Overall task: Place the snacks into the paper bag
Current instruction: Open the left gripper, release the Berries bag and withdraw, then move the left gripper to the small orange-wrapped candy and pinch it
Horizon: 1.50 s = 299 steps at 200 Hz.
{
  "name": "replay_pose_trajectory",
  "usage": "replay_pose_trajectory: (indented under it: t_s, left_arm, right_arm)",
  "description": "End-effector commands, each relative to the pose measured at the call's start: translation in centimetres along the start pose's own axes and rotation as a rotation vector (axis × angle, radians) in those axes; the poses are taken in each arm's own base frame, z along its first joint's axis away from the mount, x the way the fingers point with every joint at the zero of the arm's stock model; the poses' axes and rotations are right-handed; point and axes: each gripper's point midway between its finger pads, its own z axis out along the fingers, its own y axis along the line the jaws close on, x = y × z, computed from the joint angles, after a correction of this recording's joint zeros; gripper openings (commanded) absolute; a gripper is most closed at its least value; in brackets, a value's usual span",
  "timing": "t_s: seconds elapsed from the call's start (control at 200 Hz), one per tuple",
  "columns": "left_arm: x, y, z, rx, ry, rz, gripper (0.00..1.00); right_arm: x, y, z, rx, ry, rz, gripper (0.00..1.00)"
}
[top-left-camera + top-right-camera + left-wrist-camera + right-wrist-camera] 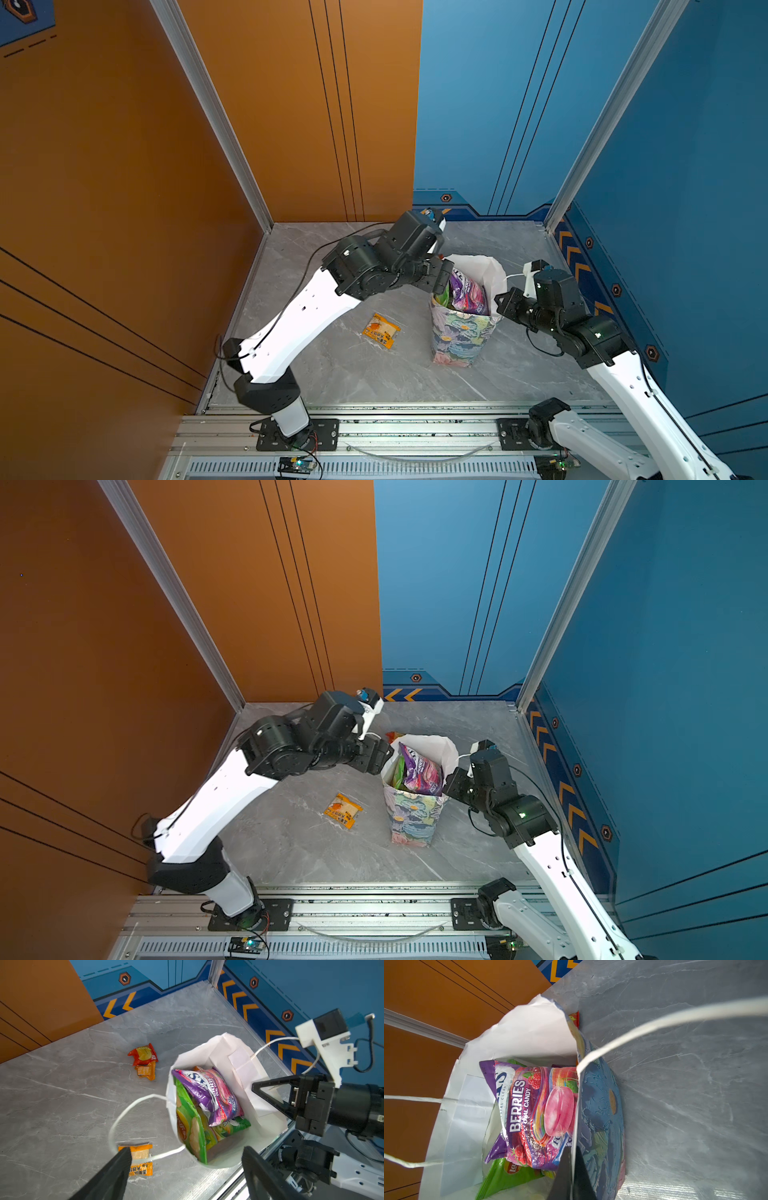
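The paper bag [461, 336] [413, 818] stands upright on the grey table, its white inside [228, 1051] [529, 1032] showing. A purple berries packet [469, 295] [419, 773] [209, 1093] [533, 1109] lies on top inside it, over a green crisps bag [191, 1126] [504, 1174]. My left gripper [440, 276] [376, 754] [186, 1150] hovers open and holds nothing at the bag's left rim. My right gripper [500, 301] [451, 783] [255, 1086] [572, 1150] is shut on the bag's right wall. An orange sachet [381, 330] [343, 810] [141, 1159] lies on the table to the left of the bag. A red sachet [143, 1054] and a small orange one [146, 1071] lie behind the bag.
A white cord handle [124, 1113] hangs loose from the bag's left side, and another [654, 1022] runs past my right wrist. An orange wall [124, 208] closes the left, a blue wall [685, 208] the right. An aluminium rail [374, 432] runs along the front edge.
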Motion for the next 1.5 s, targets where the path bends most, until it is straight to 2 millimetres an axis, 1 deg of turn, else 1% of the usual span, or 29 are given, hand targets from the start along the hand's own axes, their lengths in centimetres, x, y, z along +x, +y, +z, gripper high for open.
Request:
replay_pose_trajectory:
  t_s: [0.0, 0.04, 0.045, 0.06, 0.13, 0.22, 0.28, 0.325, 0.526, 0.706, 0.861, 0.926, 1.016, 1.176, 1.377, 1.492]
  left_arm:
    - [-2.3, 2.8, -1.3, -0.024, -0.147, -0.109, 0.85]
    - [-2.4, 3.6, -1.8, -0.012, -0.178, -0.149, 0.85]
    - [-2.3, 3.6, -1.8, -0.009, -0.181, -0.153, 0.88]
    - [-2.4, 3.9, -1.9, -0.001, -0.192, -0.168, 0.9]
    - [-2.6, 5.5, -2.3, 0.029, -0.24, -0.25, 0.91]
    - [-2.0, 8.2, -1.7, 0.013, -0.262, -0.341, 0.91]
    - [-1.3, 9.9, -0.7, -0.013, -0.243, -0.391, 0.91]
    - [-0.8, 10.7, 0.2, -0.021, -0.224, -0.42, 0.92]
    - [0.8, 12.7, 5.0, -0.043, -0.136, -0.466, 0.93]
    - [1.9, 13.8, 9.2, -0.067, -0.056, -0.476, 0.92]
    - [3.8, 14.9, 13.1, -0.096, 0.038, -0.488, 0.93]
    - [4.6, 14.8, 14.8, -0.086, 0.08, -0.488, 0.92]
    - [5.4, 14.0, 17.2, -0.044, 0.14, -0.477, 0.92]
    - [6.0, 13.1, 21.6, -0.005, 0.203, -0.437, 0.92]
    - [6.5, 12.9, 26.3, -0.018, 0.24, -0.377, 0.92]
    - [7.1, 13.5, 29.1, -0.055, 0.267, -0.31, 0.9]
  right_arm:
    - [-2.9, 0.9, -2.5, -0.046, -0.119, -0.017, 0.0]
    - [-3.0, 0.6, -2.6, -0.041, -0.12, -0.012, 0.0]
    - [-3.0, 0.6, -2.6, -0.04, -0.12, -0.01, 0.0]
    - [-3.0, 0.5, -2.6, -0.038, -0.118, -0.01, 0.0]
    - [-3.2, 0.0, -2.9, -0.029, -0.124, 0.0, 0.0]
    - [-3.5, -0.7, -3.3, -0.011, -0.135, 0.01, 0.0]
    - [-3.7, -1.3, -3.6, 0.003, -0.143, 0.018, 0.0]
    - [-3.7, -1.7, -3.8, 0.012, -0.146, 0.029, 0.0]
    - [-3.7, -2.6, -4.1, 0.027, -0.14, 0.061, 0.0]
    - [-3.6, -2.9, -4.5, 0.033, -0.146, 0.066, 0.0]
    - [-3.3, -3.2, -4.5, 0.038, -0.141, 0.069, 0.0]
    - [-3.2, -3.2, -4.4, 0.039, -0.136, 0.071, 0.0]
    - [-3.2, -3.2, -4.4, 0.038, -0.138, 0.072, 0.0]
    - [-3.1, -3.0, -4.4, 0.021, -0.13, 0.085, 0.0]
    - [-2.8, -3.0, -4.4, 0.017, -0.127, 0.093, 0.0]
    - [-2.8, -3.1, -4.2, 0.018, -0.12, 0.095, 0.0]
